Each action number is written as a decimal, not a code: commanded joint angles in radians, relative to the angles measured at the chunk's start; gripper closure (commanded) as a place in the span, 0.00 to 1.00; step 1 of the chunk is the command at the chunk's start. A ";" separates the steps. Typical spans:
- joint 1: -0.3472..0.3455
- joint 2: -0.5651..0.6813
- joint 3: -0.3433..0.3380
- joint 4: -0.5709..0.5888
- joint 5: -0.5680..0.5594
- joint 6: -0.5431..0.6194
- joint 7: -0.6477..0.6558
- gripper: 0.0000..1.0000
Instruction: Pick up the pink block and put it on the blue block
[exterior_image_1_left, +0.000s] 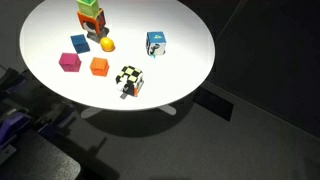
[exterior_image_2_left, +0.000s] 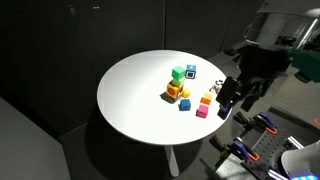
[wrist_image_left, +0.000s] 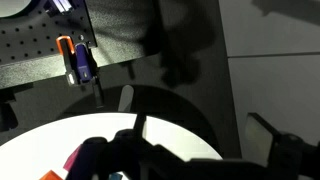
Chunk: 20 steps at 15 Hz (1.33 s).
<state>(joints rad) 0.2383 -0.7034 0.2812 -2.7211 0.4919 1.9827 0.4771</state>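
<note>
Claw (exterior_image_2_left: 224, 106) is hanging by the edge of the round white table (exterior_image_2_left: 130, 100). Its dark jaws are blending together, but they are parted. Above it, the arm is leaning in from the side, wrist angling down toward the cubes. Well below the claw, the pink block (exterior_image_2_left: 202, 111) is sitting on the table, with the blue block (exterior_image_2_left: 185, 105) and an orange cube (exterior_image_2_left: 207, 100) lying close around it.

Arm (exterior_image_2_left: 262, 62) held high, gripper (exterior_image_2_left: 227, 98) angled down; jaws parted.
</note>
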 joint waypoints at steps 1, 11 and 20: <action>-0.007 -0.001 0.005 0.002 0.003 -0.004 -0.003 0.00; -0.040 -0.023 0.026 -0.008 -0.046 0.012 0.028 0.00; -0.134 -0.035 0.011 -0.025 -0.200 0.017 0.015 0.00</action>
<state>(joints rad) 0.1347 -0.7145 0.2962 -2.7273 0.3483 1.9852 0.4813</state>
